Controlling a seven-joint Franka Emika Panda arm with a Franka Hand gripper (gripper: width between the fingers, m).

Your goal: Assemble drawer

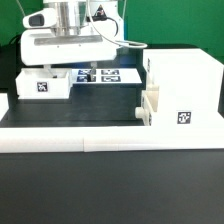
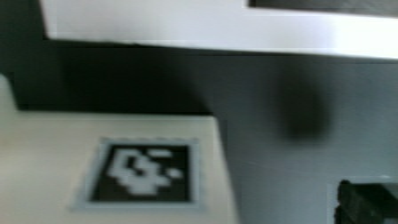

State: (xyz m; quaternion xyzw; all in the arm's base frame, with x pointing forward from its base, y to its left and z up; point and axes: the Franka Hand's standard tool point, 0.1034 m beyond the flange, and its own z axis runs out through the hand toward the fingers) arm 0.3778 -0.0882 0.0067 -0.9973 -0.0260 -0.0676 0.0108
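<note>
Gripper point(image 1: 62, 66) straddles a wall of loose tray point(image 1: 40, 84), at 9 o'clock from case point(image 1: 185, 85); claw is open. Best to centre on 1 wall before clamping.

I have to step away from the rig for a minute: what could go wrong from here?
1. The gripper's fingers are already down on either side of the loose tray's wall; a move slightly off could push or tip the tray instead of gripping it.
2. The second tray seems to stick out of the case; a bump while bringing the loose tray across might shift it or the case.
</note>
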